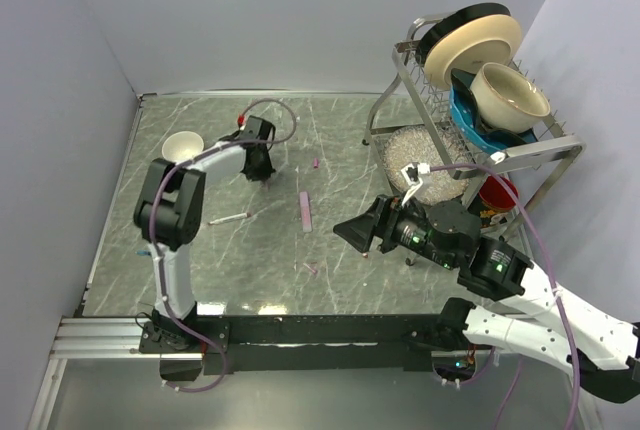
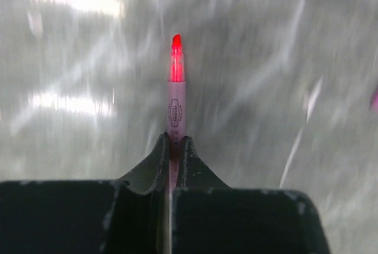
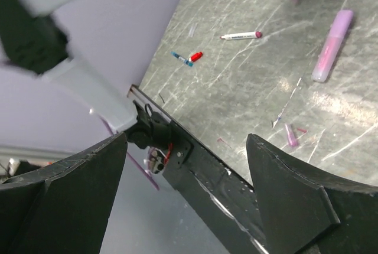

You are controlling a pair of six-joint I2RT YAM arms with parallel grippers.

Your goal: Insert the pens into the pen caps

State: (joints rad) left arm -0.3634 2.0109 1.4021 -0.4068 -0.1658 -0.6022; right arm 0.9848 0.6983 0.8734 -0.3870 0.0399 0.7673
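The pen (image 2: 176,97) has a pale pink barrel and a bare red tip pointing away from the wrist. It is pinched by its rear end between the pressed-together fingers of the left gripper (image 2: 175,142), over the far left part of the table (image 1: 200,280). The blur hides whether it is clear of the surface.

The step in hand looks like the pick-up: a pen is secured with no cap on it yet. A pink cap (image 1: 315,163) lies near, to the right. A purple cap (image 3: 290,134) lies toward the front, and a red cap (image 3: 196,57) sits at the left with a blue piece against it. A white pen (image 3: 241,35) and a pink marker (image 3: 332,46) lie loose.

The right gripper (image 3: 186,147) hovers spread wide and empty. The next move probably calls for it to steady a cap — likely the pink one — mouth toward the tip, with both axes lined up before pushing.
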